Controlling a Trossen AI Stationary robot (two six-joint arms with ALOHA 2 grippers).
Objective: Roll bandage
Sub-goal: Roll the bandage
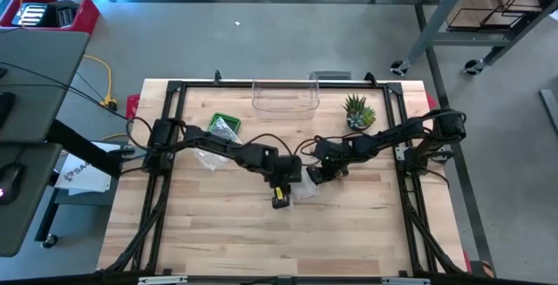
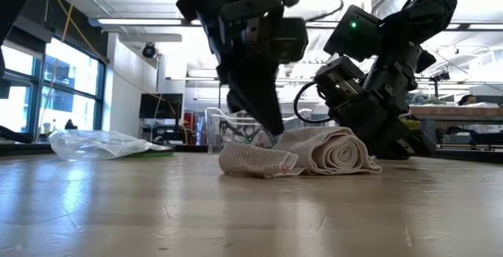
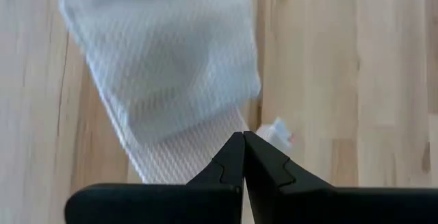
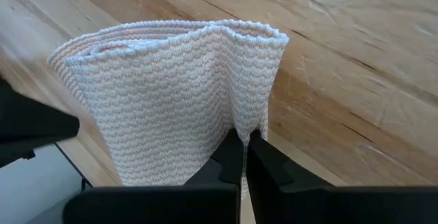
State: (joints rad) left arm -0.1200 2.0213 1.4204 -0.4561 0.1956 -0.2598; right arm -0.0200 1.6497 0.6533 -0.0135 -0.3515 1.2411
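The bandage [image 2: 314, 153] is a beige ribbed strip lying mid-table, also in the high view [image 1: 306, 191]. One end is wound into a flat roll [image 2: 343, 152]; the slack rest [image 2: 250, 161] lies bunched on the wood. My left gripper [image 3: 243, 138] comes down on the slack part and is shut; in the low view [image 2: 275, 135] it stands left of the roll. My right gripper [image 4: 243, 136] is shut on the roll from the table's right side. A small white tab [image 3: 278, 131] lies beside the left fingertips. My left gripper meets the loose strip [image 3: 205, 157] slanting down from above, fingers closed. The strip runs in under the fingertips, which hide the place of contact. In the low view the cloth rises in a small peak [image 2: 288, 136] at the fingertip; the remainder lies slack on the table. My right gripper pinches the wound part of the bandage near one side edge [image 4: 246, 118] between its two fingers. Several layers show at the cloth's far rim [image 4: 171, 27], and the cloth puckers at the fingertips. The fingers slant downward from the table's right. The roll rests on the wood.
A clear plastic box [image 1: 284, 98] and a small potted plant [image 1: 357, 111] stand at the far edge. A green tray [image 1: 225, 128] and a crumpled clear bag [image 1: 209, 158] lie left of centre. Bare wood [image 1: 261, 241] stretches toward the near edge, inside a black frame [image 1: 162, 206].
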